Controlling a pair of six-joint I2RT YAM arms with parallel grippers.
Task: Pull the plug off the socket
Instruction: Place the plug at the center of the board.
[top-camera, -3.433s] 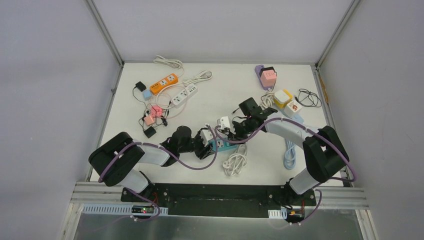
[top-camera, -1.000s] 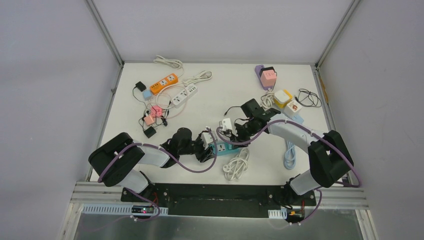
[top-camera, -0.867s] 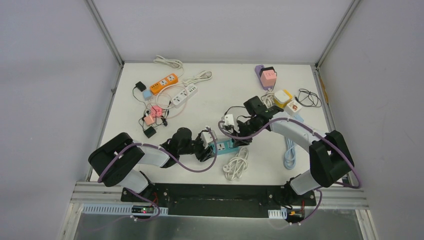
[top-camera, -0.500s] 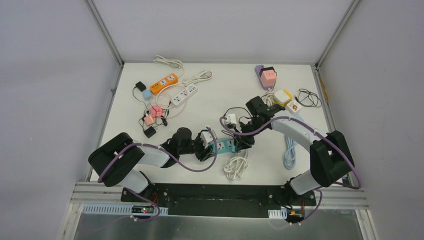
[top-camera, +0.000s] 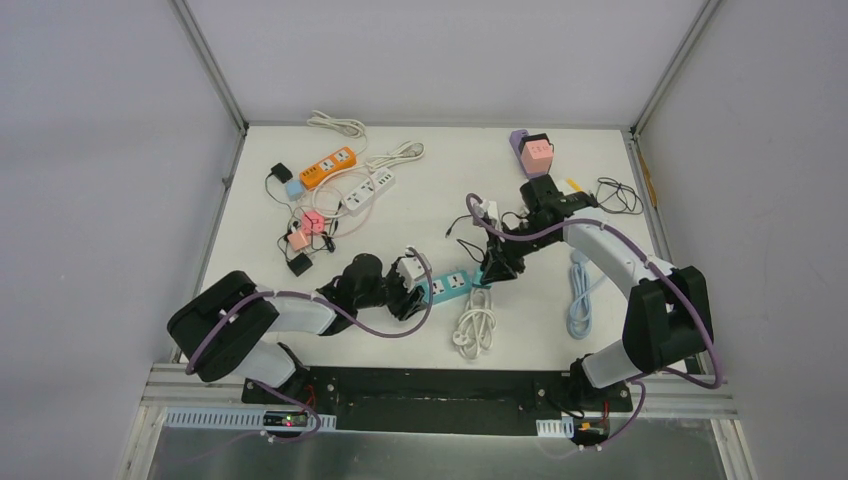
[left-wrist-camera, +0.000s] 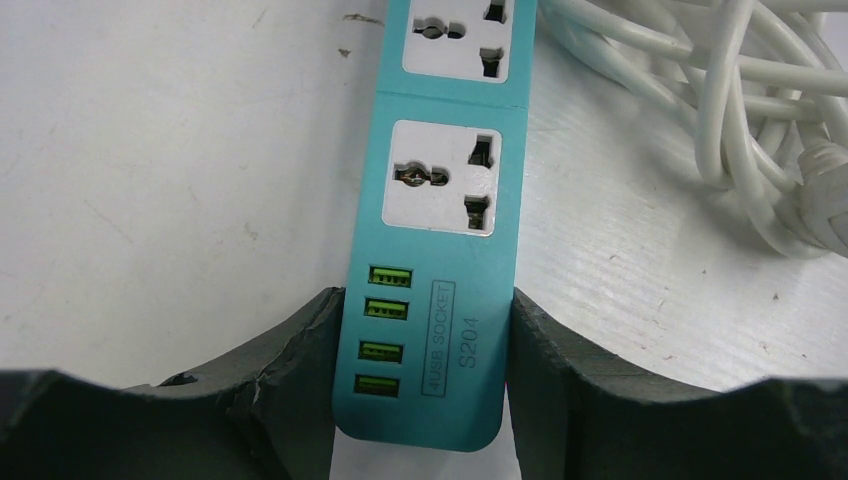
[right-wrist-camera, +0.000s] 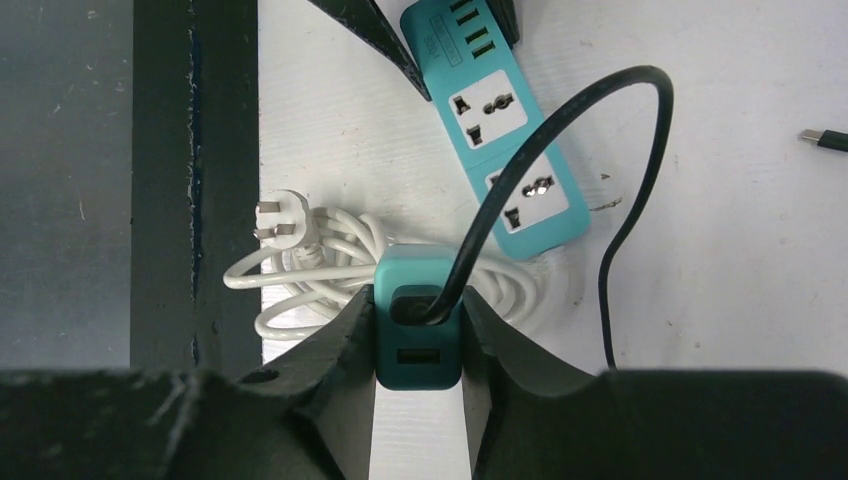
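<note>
The left gripper (left-wrist-camera: 425, 335) pinches the USB end of the teal strip (left-wrist-camera: 440, 250), one dark finger pressed flat against each long side. The strip lies flat on the white counter (top-camera: 430, 210), near its front edge and about midway between the two arms. Its two sockets (left-wrist-camera: 440, 180) both stand bare, with nothing plugged in.

The right gripper (right-wrist-camera: 418, 300) is closed on the plug (right-wrist-camera: 418, 365), a small teal block matching the strip's colour, with a finger on either side. The plug is clear of the strip and well apart from the sockets. In the right wrist view it sits just past the strip's far end, over a coiled white cord (right-wrist-camera: 330, 260). Whether it touches that cord or hangs above it I cannot tell from this angle. A black cable (right-wrist-camera: 590, 110) comes out of the plug's face, arcs up across the strip and drops back to the counter on the other side.

From the top camera the right gripper (top-camera: 497, 262) is just beyond the strip's right end, and the white cord (top-camera: 475, 325) lies in front of it towards the arm bases. The left gripper (top-camera: 410, 285) lies low at the strip's left end.

Farther back on the left are an orange strip (top-camera: 328, 167) and a white strip (top-camera: 368, 190) among tangled leads, and a pink cube (top-camera: 538, 152) sits at the back right.
</note>
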